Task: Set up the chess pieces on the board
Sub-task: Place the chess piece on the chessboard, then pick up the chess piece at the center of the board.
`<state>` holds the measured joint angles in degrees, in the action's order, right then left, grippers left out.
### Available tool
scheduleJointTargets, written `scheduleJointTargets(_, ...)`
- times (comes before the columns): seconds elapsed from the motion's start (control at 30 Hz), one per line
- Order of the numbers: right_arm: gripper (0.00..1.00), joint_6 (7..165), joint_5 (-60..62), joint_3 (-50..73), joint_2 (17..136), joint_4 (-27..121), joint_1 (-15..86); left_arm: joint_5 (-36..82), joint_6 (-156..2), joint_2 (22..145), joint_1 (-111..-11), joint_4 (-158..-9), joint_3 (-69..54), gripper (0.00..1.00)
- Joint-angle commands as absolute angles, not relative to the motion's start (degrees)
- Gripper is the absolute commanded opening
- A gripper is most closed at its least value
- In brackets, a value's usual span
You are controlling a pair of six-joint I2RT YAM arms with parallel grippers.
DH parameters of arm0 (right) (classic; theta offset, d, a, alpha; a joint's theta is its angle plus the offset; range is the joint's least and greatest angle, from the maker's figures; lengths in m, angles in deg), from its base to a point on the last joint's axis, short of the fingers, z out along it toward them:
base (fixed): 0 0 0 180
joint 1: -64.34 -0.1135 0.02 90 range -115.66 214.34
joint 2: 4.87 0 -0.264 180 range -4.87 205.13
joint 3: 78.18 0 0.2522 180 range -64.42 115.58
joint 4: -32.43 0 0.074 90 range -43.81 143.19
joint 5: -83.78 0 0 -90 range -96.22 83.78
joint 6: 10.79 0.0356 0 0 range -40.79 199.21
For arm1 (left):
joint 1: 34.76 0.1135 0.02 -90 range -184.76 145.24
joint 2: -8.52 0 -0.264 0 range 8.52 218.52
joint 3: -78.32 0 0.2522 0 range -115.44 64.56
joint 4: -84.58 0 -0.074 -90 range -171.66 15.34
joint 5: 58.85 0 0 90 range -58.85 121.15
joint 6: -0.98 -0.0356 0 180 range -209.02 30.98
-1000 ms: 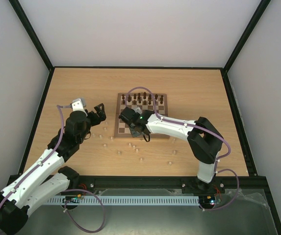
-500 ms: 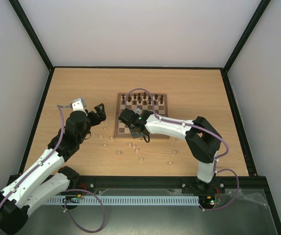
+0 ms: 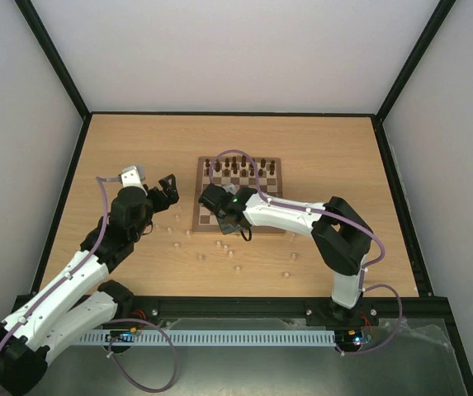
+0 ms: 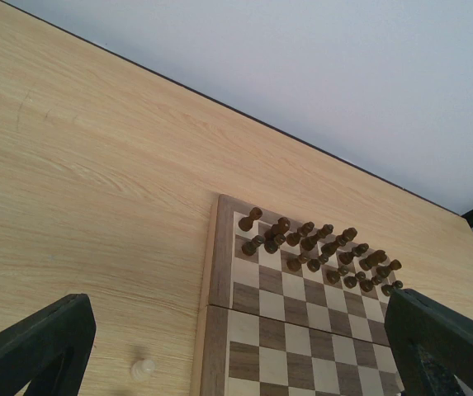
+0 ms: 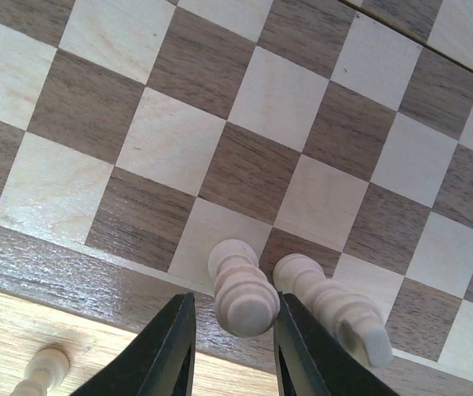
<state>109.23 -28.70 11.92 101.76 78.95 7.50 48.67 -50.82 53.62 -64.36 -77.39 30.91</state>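
The board [image 4: 219,276] lies on the desk [image 3: 137,148] and carries pieces at two of its edges. Along the far edge of the board, the dark chess pieces [image 4: 319,247] are set in two rows. The squares in the middle of the board are seen bare.

At the near edge of the board, the right tool [image 5: 234,299] is held low over the last row of squares. Between its fingers [image 5: 170,355] a pale piece [image 5: 243,293] is standing upright on a light square next to the board's border. The fingers are set only a little apart. A thin strip of the border is seen between one finger and the piece, so the piece is enclosed but not pinched. A second pale piece [image 5: 327,307] is placed on the neighbouring square of the same row, just beside the first one.

The other pale chess pieces [image 3: 202,257] are scattered on the desk off the near edge of the board, some of them close together. One of them [image 5: 42,367] is seen close to the board's border, in front of the right tool.

The left tool [image 3: 166,188] is held to the left of the board, above the desk. Its fingers are spread wide and nothing is held between them.
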Motion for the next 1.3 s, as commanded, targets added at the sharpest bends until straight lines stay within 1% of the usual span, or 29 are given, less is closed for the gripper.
scheduleJointTargets(0.0,0.28,109.3,-28.5,13.2,100.4,81.4,6.5,48.4,-50.6,53.5,-64.3,-78.2,31.5,0.99)
scheduleJointTargets(0.5,0.29,109.9,-30.5,13.6,98.8,81.9,6.4,48.2,-50.6,53.8,-64.3,-78.3,31.4,0.99)
scheduleJointTargets(0.63,0.3,110.0,-31.2,13.8,97.4,81.9,6.4,48.1,-50.7,53.9,-64.3,-78.4,31.4,0.99)
scheduleJointTargets(0.7,0.33,110.1,-31.5,14.0,96.8,82.1,6.4,48.1,-50.7,53.9,-64.3,-78.4,31.4,0.99)
scheduleJointTargets(0.9,0.34,110.0,-31.6,14.3,94.0,81.9,6.4,48.0,-50.7,53.9,-64.3,-78.4,31.4,0.99)
scheduleJointTargets(0.93,0.36,109.9,-31.8,14.0,92.9,81.5,6.4,47.9,-50.7,53.9,-64.3,-78.4,31.4,0.99)
scheduleJointTargets(1.0,0.45,109.8,-33.2,13.2,90.2,80.8,6.4,47.6,-50.9,53.7,-64.3,-78.4,31.4,0.99)
scheduleJointTargets(1.17,0.74,109.5,-39.0,8.3,81.2,78.5,6.6,46.8,-51.7,55.0,-64.3,-78.8,31.2,0.99)
scheduleJointTargets(1.2,0.82,109.5,-39.6,7.1,79.5,77.9,6.8,46.5,-51.8,55.7,-64.3,-78.9,31.0,0.99)
scheduleJointTargets(1.23,0.96,109.6,-40.1,5.2,78.1,77.0,7.1,46.1,-52.0,56.4,-64.3,-78.9,30.8,0.99)
scheduleJointTargets(1.27,0.99,109.5,-39.9,3.7,76.6,76.1,7.5,45.6,-52.3,57.2,-64.3,-78.8,30.4,0.99)
